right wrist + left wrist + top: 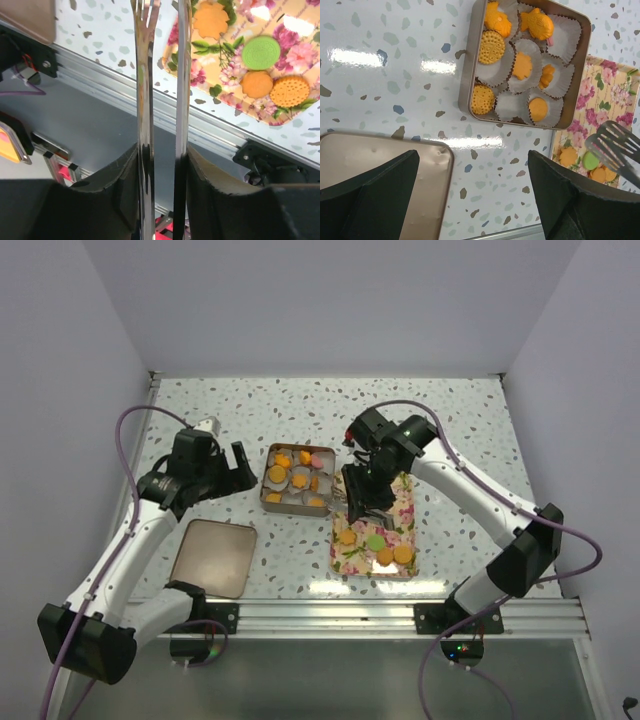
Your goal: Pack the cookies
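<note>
Several orange cookies (491, 47) sit in white paper cups inside a brown tin (470, 65), with a pink one at the tin's far corner (318, 459). More orange cookies (403, 553) and one green cookie (260, 52) lie on a floral tray (408, 502). My right gripper (358, 495) is shut on metal tongs (147, 75). The tong tips (615, 145) hover near the tin's front right corner, with nothing between them. My left gripper (240, 468) is open and empty, left of the tin and above the table.
The tin's flat brown lid (212, 558) lies at the front left, partly under my left fingers in the left wrist view (375, 165). The metal rail (400, 615) runs along the table's front edge. White walls stand on three sides.
</note>
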### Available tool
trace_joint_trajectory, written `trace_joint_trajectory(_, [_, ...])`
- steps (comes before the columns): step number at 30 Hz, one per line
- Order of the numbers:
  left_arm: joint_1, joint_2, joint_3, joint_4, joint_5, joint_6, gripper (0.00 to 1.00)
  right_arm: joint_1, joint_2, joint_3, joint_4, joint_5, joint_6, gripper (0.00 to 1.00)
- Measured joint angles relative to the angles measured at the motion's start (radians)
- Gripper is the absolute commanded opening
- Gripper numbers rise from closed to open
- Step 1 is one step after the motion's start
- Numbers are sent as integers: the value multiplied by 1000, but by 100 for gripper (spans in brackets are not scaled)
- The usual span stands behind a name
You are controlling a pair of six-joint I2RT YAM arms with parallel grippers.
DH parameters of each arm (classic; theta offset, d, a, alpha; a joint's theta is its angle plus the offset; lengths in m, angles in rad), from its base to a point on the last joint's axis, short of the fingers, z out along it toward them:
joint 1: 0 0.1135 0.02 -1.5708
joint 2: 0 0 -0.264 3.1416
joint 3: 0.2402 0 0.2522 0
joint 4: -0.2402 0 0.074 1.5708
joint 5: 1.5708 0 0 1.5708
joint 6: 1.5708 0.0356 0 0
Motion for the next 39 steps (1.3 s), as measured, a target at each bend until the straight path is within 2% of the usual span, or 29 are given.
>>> trace_joint_trajectory(4, [0,13,7,-2,0,0,96,0,0,-95,8,2,-19,46])
trace_joint_trajectory(11, [0,21,7,0,-2,0,96,0,-8,-254,-7,1,-21,47])
trace_joint_trajectory(39, [1,42,7,3,-3,1,96,13,7,-272,8,-26,-52,51])
